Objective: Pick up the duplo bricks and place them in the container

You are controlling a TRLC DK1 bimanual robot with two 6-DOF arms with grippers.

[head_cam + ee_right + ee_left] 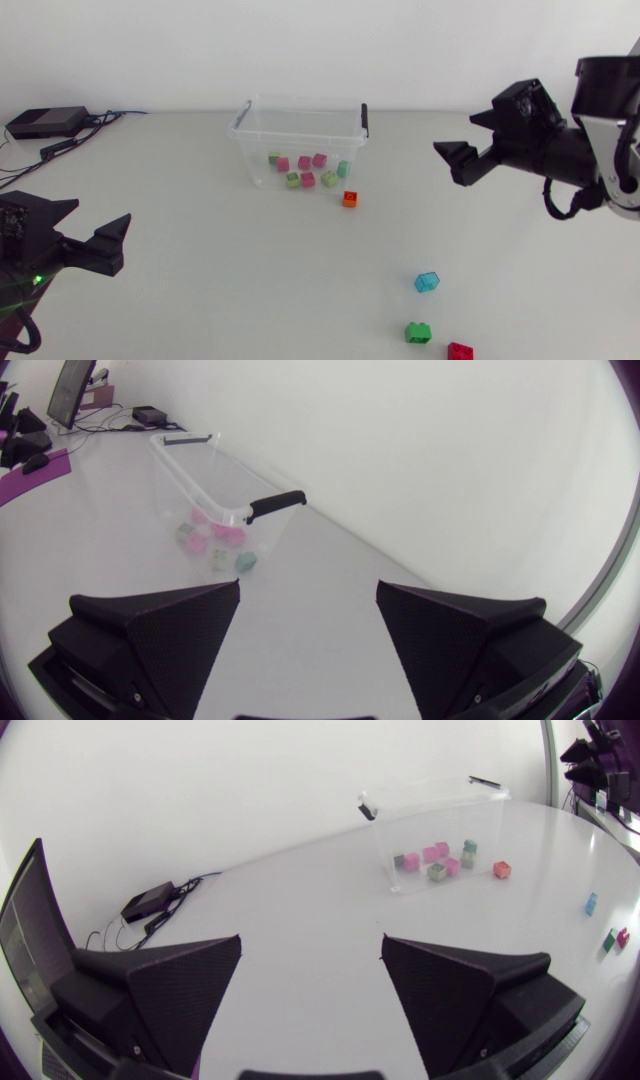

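A clear plastic container with black handles stands at the back middle of the table, with several pink and green bricks in it. Just outside its front right corner lies an orange brick. Toward the front right lie a cyan brick, a green brick and a red brick. My right gripper hangs open and empty in the air to the right of the container. At the front left my left gripper is open and empty, far from the container.
A black box with cables sits at the table's back left corner, also seen as the black box ahead of my left gripper. Bare white table lies between the container and the loose bricks.
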